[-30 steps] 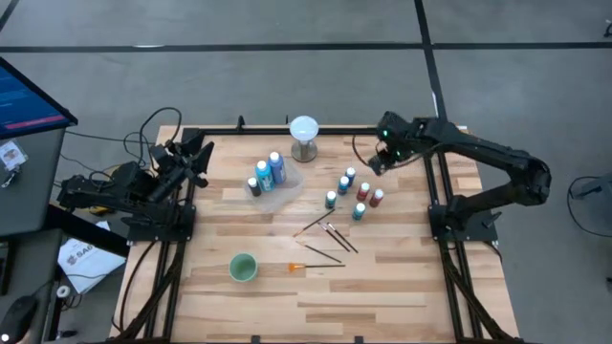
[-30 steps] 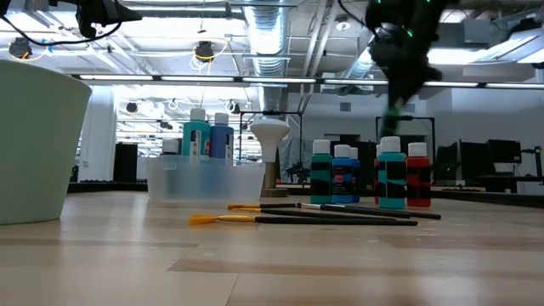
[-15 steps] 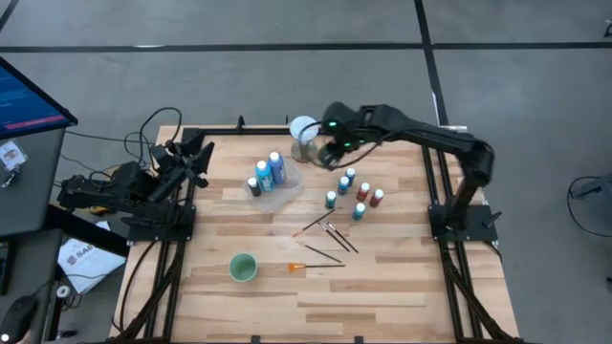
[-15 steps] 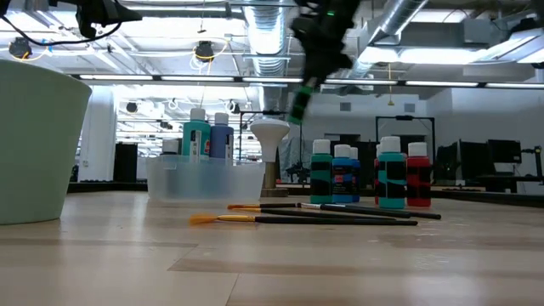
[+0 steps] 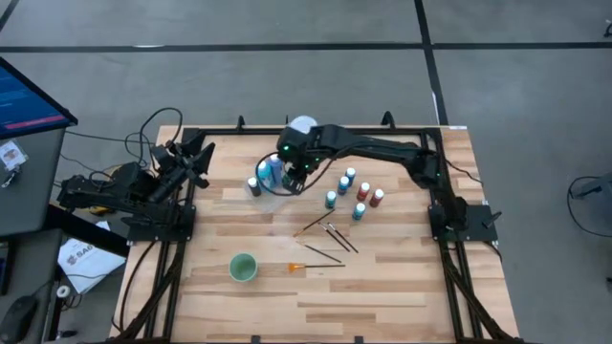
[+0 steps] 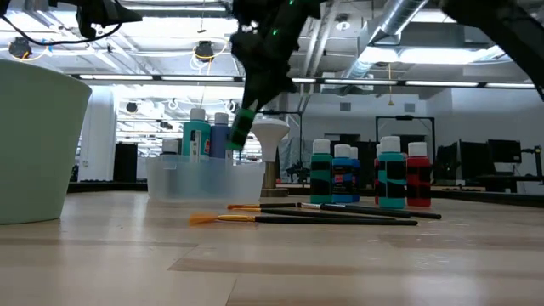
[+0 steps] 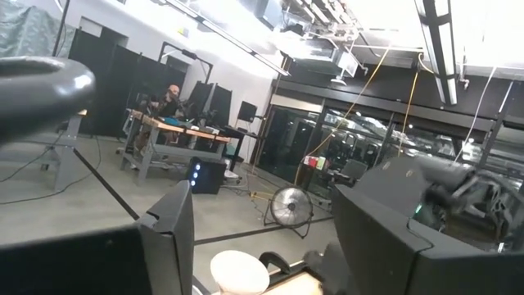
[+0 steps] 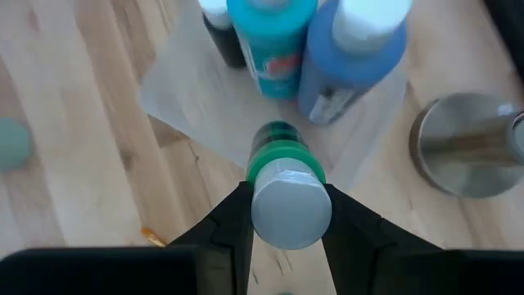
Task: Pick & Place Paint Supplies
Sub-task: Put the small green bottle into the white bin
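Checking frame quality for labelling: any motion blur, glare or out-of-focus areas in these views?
Low view: the right gripper with its green paint bottle is motion-smeared; ceiling lights flare. Right wrist view: the bottle's white cap is fairly sharp, while the clear plastic tray beneath is soft. Left wrist view: near fingers soft, overhead lights blown out. High view: even, sharp.

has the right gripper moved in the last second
Yes. In the high view the right gripper, shut on a green paint bottle, has swung left from behind the small paint bottles, past the white globe, to over the clear tray.
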Robot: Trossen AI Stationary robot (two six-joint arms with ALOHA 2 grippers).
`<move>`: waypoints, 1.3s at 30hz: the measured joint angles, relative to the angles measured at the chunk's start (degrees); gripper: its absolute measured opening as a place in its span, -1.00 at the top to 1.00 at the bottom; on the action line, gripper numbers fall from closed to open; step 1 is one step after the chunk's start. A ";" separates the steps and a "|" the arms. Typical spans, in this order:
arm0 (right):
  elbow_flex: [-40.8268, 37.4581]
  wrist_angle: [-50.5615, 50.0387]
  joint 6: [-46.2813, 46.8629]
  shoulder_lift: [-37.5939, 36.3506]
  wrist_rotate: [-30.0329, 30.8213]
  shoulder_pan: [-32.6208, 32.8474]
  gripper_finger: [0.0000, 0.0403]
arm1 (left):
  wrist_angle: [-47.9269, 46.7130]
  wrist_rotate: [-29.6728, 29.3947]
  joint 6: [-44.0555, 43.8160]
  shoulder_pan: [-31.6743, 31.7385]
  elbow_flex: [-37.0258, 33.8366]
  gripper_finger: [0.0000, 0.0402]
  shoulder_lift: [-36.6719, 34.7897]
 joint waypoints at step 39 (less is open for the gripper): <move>-4.69 4.25 -2.73 5.88 3.09 -2.02 0.44 | 0.56 0.02 -0.02 0.00 0.00 0.01 0.00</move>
